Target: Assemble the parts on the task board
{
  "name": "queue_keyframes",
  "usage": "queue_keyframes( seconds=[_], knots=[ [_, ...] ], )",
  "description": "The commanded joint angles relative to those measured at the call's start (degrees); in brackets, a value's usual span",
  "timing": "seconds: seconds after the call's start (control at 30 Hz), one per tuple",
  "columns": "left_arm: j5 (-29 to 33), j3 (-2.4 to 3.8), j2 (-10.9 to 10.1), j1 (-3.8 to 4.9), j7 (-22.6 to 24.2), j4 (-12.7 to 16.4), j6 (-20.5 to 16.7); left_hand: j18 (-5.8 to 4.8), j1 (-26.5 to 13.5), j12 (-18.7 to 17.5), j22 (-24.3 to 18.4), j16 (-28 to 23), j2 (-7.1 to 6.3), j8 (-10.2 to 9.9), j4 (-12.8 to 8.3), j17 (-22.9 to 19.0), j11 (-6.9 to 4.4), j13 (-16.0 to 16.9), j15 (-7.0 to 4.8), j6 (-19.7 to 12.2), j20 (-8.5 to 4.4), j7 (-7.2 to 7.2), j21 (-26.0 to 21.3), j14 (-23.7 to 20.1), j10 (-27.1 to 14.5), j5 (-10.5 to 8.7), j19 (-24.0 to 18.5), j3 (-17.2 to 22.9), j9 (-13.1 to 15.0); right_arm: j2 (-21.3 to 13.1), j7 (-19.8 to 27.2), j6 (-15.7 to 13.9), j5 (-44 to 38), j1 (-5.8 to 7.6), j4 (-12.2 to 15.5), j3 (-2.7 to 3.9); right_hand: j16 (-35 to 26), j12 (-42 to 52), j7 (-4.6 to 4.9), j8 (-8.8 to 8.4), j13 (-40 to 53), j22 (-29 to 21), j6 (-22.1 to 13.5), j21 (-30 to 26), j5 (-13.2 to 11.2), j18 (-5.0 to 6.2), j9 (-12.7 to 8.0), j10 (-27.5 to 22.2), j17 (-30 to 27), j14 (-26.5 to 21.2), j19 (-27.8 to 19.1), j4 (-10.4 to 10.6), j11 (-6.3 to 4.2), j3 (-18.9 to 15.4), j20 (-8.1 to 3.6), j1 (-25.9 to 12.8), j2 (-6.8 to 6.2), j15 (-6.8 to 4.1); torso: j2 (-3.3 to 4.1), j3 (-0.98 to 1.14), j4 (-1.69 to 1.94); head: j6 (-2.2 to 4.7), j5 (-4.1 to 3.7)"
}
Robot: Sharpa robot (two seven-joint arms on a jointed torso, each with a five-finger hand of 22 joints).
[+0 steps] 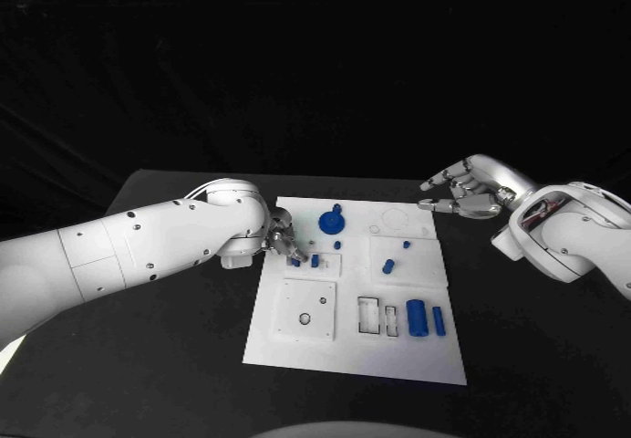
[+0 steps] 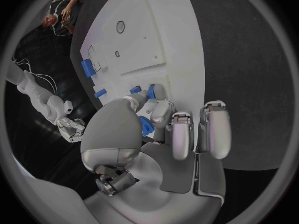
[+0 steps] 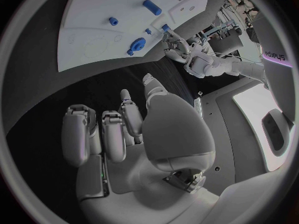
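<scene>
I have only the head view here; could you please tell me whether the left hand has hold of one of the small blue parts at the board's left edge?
Observer: In the left wrist view, a blue part sits between the thumb and the fingers of the left hand. I cannot tell whether it is gripped.
Operator: Thank you. Is there anything in the right hand's palm?
Observer: No. The right wrist view shows the right hand with a bare palm, its fingers apart, over the black table beside the task board.
</scene>
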Motion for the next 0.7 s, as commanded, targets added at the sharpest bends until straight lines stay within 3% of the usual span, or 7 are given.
queue_keyframes(
  seconds=[0.03,0.7],
  knots=[
    [-0.3,-0.28,0.1,-0.37,-0.7,-0.2,1.6,-0.34,-0.8,0.4,6.9,0.2,-0.05,0.0,0.2,15.1,0.04,0.2,-0.42,0.5,-0.45,-0.04,0.3,6.0,0.6,0.26,3.6,-0.5,0.0,0.0,0.0,0.6,-0.2,-0.03,0.1,0.00,-0.3,-0.3,-0.20,0.31,1.2,0.0,0.2,-0.4,-0.1,0.80,0.0,-0.5,11.6,5.2,-0.4,0.0,-0.07,-0.2,-0.10,0.0,0.40,0.16,-0.01,-0.01,0.02,-0.06,0.04],
    [-0.4,-0.26,-0.1,-0.38,-0.6,-0.1,0.4,-0.43,-2.2,0.6,7.3,0.2,-1.58,0.4,2.7,15.1,-0.13,0.4,-0.59,0.9,-0.61,-0.23,0.6,6.0,0.8,0.34,3.7,-4.6,0.2,0.0,0.0,0.6,-0.2,-0.02,0.1,0.00,-0.4,-0.4,-0.20,0.31,1.1,-0.2,0.2,-0.5,-0.1,0.82,0.0,-0.6,11.5,5.2,-0.5,0.1,-0.06,-0.3,-0.10,0.0,0.37,0.16,0.01,0.00,0.02,-0.12,-0.05]
  ],
)
